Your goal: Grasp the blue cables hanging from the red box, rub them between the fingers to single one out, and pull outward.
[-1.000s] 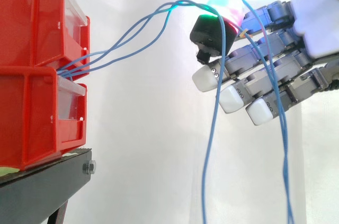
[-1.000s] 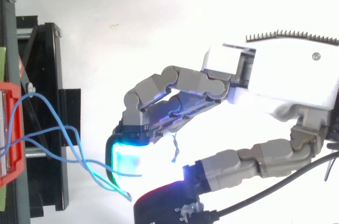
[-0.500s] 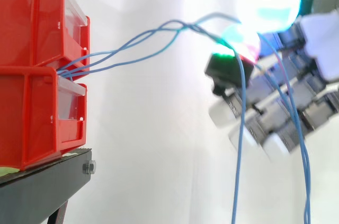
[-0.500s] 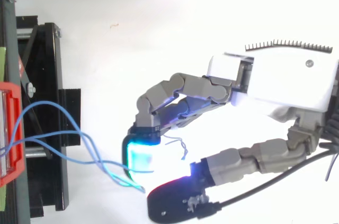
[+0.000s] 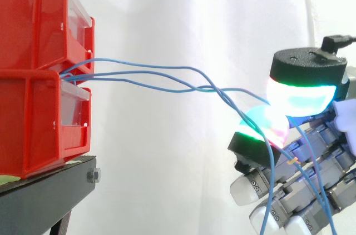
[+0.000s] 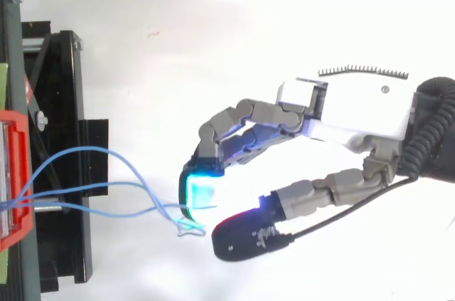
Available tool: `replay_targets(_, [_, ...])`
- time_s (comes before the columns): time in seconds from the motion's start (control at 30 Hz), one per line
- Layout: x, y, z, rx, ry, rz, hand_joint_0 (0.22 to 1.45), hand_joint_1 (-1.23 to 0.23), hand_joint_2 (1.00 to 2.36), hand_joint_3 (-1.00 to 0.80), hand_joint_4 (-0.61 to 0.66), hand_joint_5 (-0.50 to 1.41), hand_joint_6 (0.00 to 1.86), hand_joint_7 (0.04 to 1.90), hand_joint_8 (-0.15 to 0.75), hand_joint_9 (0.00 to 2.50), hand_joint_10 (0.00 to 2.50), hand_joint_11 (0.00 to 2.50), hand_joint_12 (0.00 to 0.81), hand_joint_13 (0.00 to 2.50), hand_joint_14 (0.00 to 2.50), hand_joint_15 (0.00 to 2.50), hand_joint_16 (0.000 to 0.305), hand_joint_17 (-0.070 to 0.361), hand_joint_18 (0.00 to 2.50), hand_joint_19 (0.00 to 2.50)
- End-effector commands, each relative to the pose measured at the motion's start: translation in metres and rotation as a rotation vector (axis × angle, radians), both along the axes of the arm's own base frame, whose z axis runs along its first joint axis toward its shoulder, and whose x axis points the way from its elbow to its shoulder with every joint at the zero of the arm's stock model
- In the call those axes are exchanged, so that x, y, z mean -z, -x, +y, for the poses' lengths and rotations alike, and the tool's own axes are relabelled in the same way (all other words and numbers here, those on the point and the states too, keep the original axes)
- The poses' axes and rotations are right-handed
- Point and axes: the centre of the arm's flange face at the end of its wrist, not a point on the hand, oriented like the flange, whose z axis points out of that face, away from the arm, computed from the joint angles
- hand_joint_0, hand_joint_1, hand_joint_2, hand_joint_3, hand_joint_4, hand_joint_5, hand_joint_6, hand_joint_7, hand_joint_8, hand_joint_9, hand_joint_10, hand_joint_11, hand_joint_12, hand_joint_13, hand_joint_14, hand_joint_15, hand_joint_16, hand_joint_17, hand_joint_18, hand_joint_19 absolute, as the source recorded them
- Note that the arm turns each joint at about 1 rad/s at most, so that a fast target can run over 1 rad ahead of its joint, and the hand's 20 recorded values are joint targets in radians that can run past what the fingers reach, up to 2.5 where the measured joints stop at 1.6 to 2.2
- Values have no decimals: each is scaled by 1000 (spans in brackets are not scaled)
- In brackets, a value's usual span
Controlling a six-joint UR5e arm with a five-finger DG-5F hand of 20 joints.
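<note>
Red bins (image 5: 39,29), side view: two are stacked at the left, the upper one set on the lower.
Black stand (image 5: 44,196): it is seen under the lower bin.
White curtain (image 5: 167,7): it hangs behind the whole work.
Blue cables (image 5: 206,87), side view: several strands come out at the front of the bins, where the upper one meets the lower. They are stretched almost level to the right, cross one another on the way, and reach the hand. Beyond the pinch, strands hang down in front of the fingers to the lower edge.
Hand (image 5: 303,71), side view: it is placed at the right, well apart from the bins. The cables are pinched between two glowing pads (image 5: 300,99), the thumb's pad above and a finger's pad below, pressed together. How many strands are caught cannot be told. The other fingers are held bent below, with white tips.

Bins, top view (image 6: 14,173): the red edge is seen at the left, over the stand (image 6: 64,137).
Cables, top view (image 6: 153,203): they are led from the bins across the stand to the fingertips, where a small loop is seen.
Hand, top view (image 6: 348,109): it enters from the right. A curled finger with a cyan pad (image 6: 199,191) and the thumb are closed on the cables.
</note>
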Motion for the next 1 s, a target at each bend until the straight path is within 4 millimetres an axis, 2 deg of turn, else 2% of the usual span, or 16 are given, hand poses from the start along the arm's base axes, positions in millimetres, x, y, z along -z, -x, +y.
replay_targets(0.0, [-3, 5, -9, 78, 10, 2, 584, -901, 1012, -65, -7, -35, 849, 1053, 203, 651, 3, 100, 376, 527, 10, 256, 54, 122, 506, 317])
replay_targets(0.3, [-23, 35, -22, 142, 140, 153, 583, -896, 1013, -65, -5, -35, 851, 1054, 209, 673, 3, 123, 376, 543, 10, 273, 55, 123, 514, 326])
replay_targets(0.53, [-57, 55, -34, 217, 177, 168, 584, -894, 1012, -66, -4, -36, 852, 1051, 214, 698, 4, 145, 376, 559, 11, 292, 54, 123, 525, 340])
replay_targets(0.77, [-61, 51, -32, 217, 166, 146, 585, -892, 1012, -65, -1, -36, 853, 1058, 216, 720, 4, 167, 378, 586, 12, 318, 55, 123, 538, 355])
replay_targets(0.97, [-64, 39, -24, 186, 129, 61, 584, -891, 1013, -61, 2, -37, 855, 1052, 220, 740, 5, 184, 378, 601, 12, 332, 55, 124, 558, 365])
